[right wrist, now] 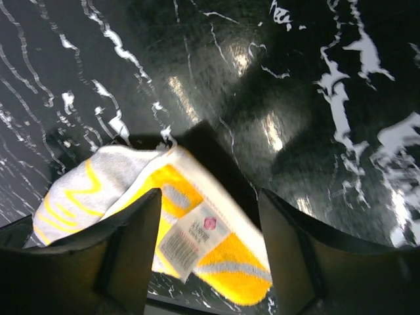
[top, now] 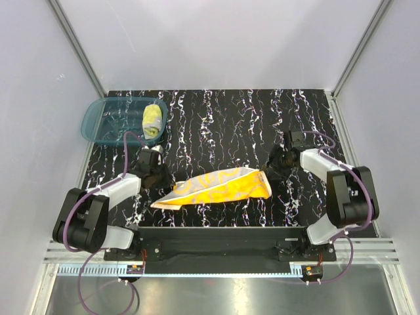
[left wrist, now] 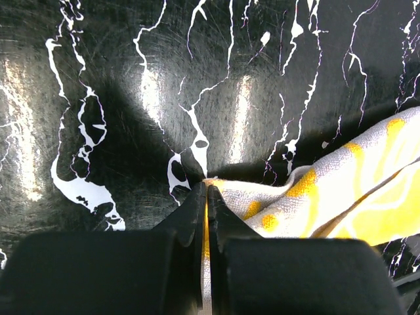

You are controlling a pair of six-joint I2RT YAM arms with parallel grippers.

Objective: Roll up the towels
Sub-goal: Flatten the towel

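Your left fingers (left wrist: 187, 226) are pinched shut on a corner of the orange towel (top: 220, 187). Your right fingers (right wrist: 131, 249) stand wide open astride its other end, by the sewn label (right wrist: 190, 243), gripping nothing. The towel lies part-folded on the table (top: 216, 125) between the arms. Expect it to be light, limp and quick to sag, so take hems or corners. The pale yellow towel (top: 152, 120) sits rolled in the teal basin (top: 98, 121).

Worktop (top: 230, 125) bare across centre and far right, open passage there. Far-left corner blocked by teal basin (top: 98, 128), rolled yellow towel (top: 153, 120) inside it. Orange towel (top: 220, 187) spans near strip between left claw (left wrist: 205, 190) and right claw (right wrist: 210, 203). Enclosure walls (top: 39, 98) hem both sides.
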